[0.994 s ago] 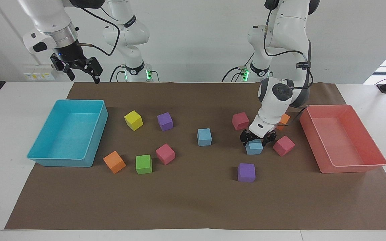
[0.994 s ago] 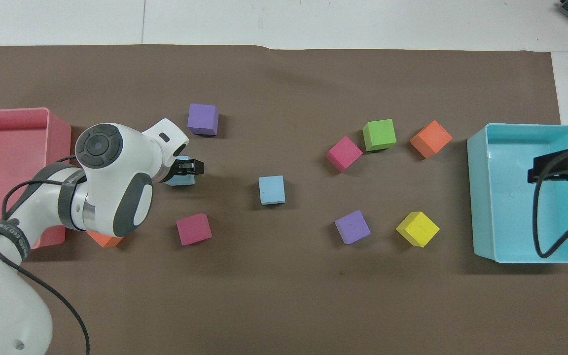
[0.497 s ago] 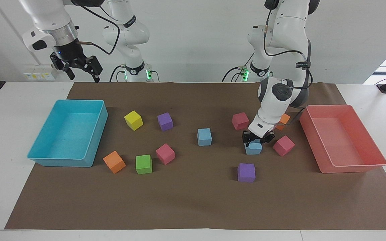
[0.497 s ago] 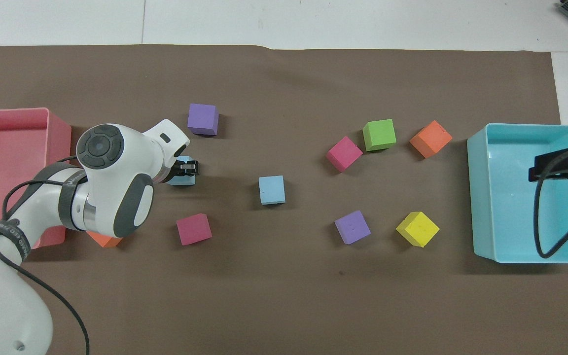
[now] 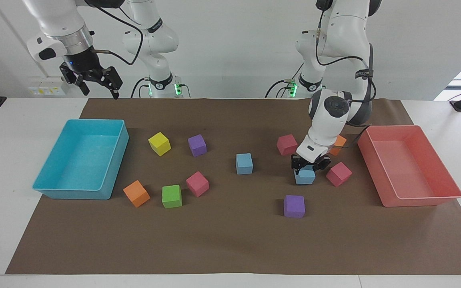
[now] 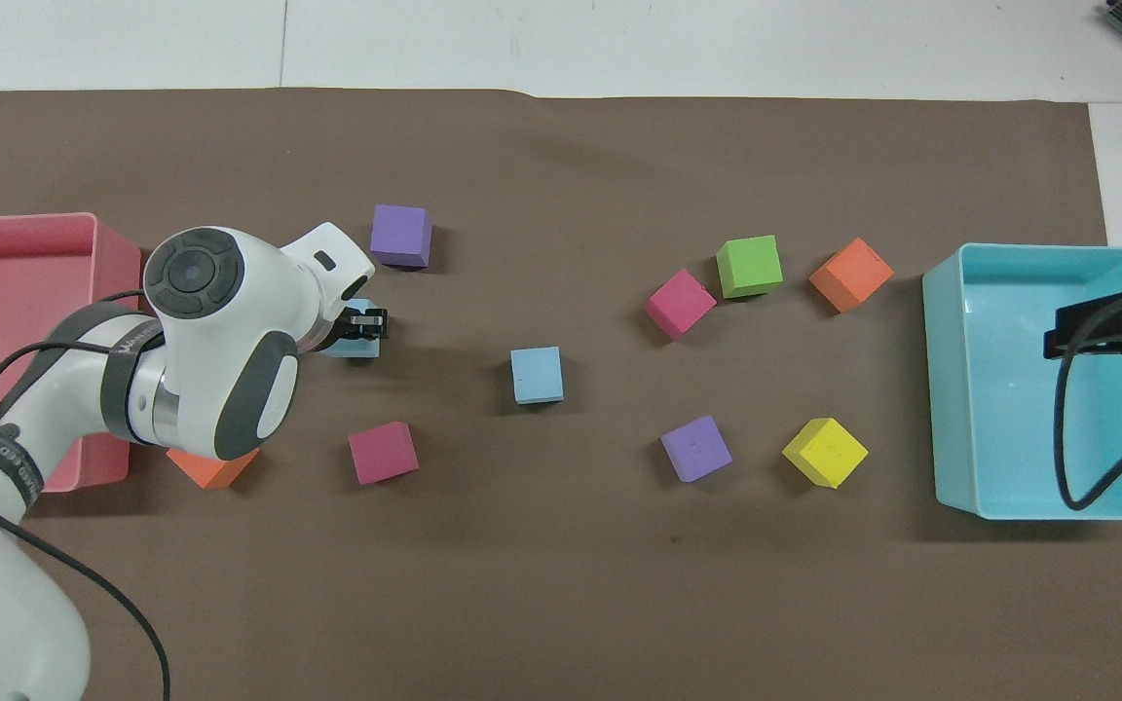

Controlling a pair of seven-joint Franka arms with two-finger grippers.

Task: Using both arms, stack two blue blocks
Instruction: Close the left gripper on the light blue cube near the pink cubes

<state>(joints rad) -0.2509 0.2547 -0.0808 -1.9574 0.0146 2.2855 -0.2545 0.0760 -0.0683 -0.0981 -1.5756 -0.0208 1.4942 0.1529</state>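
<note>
The left pincer is clamped on one blue block, which sits low at the brown mat between a pink block and a purple block, toward the left arm's end of the surface. The other blue block rests on the mat near its middle, well apart from the first. The right pincer waits with fingers spread, raised above the turquoise tray.

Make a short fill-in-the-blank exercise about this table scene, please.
1. The left gripper is shut on a ____ block.
2. The right gripper hangs over the ____ tray.
3. The green block lies between an orange block and a ____ block.

Missing words: blue; turquoise; pink
</note>
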